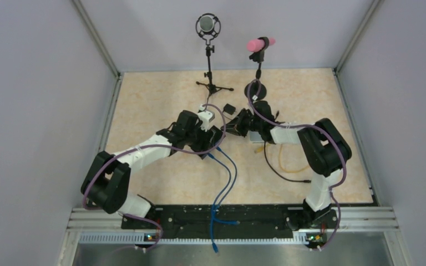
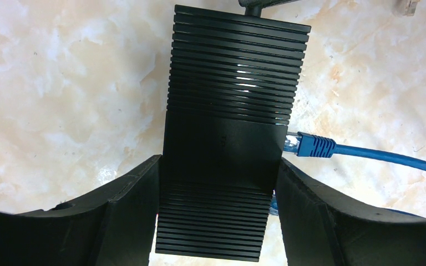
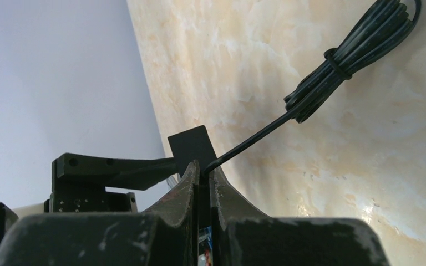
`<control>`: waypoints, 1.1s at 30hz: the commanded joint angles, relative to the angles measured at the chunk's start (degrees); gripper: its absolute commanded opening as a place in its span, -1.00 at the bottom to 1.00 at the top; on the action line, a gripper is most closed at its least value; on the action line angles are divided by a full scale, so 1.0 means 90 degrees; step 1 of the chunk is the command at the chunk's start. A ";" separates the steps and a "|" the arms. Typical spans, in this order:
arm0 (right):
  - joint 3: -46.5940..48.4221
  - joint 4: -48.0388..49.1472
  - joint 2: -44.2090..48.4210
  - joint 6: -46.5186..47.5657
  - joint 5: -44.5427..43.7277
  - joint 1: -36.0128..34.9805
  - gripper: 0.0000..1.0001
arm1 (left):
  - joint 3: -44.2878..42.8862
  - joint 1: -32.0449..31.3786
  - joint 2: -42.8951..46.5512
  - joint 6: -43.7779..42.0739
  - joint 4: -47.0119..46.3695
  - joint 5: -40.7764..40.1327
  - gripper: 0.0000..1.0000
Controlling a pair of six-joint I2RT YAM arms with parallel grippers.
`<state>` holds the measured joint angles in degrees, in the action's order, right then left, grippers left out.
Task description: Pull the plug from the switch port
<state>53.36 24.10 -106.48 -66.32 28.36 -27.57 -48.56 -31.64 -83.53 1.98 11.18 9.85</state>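
A black ribbed switch (image 2: 233, 111) is held up off the marble table between the fingers of my left gripper (image 2: 219, 188), which is shut on its two long sides. A blue plug (image 2: 310, 145) sits in a port on its right side, with a second blue plug (image 2: 274, 202) just below it. My right gripper (image 3: 202, 172) is shut on a thin black plug whose cable (image 3: 255, 138) runs to a coiled bundle (image 3: 349, 61). The switch's end (image 3: 191, 145) stands right behind those fingertips. In the top view both grippers (image 1: 215, 134) (image 1: 234, 128) meet at the table's middle.
Two blue cables (image 1: 224, 166) trail from the switch to the near edge. A yellow cable (image 1: 288, 166) and a black cable (image 1: 272, 166) lie by the right arm. Two microphone stands (image 1: 209, 72) (image 1: 258, 66) are at the back, with a small black block (image 1: 229, 108) near them.
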 commanded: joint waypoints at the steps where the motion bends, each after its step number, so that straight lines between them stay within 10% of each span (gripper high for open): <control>1: 0.0406 -0.0485 0.0192 -0.0011 -0.0616 0.0388 -1.00 | -0.0045 0.0104 0.0013 0.0005 0.0603 -0.0437 -0.97; 13: -0.0491 0.2247 -0.0107 -0.0068 0.0003 0.0565 -1.00 | -0.0040 0.0100 0.0042 -0.0049 0.0652 -0.0521 -0.97; 33: -0.0170 -0.1223 0.2053 0.2013 -0.0603 0.0519 -1.00 | -0.0588 0.0281 -0.0545 -0.0071 0.0723 -0.1182 -0.94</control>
<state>50.68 19.88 -96.09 -55.42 23.46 -22.04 -49.43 -30.20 -86.72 1.56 18.68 2.13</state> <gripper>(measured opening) 0.036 0.730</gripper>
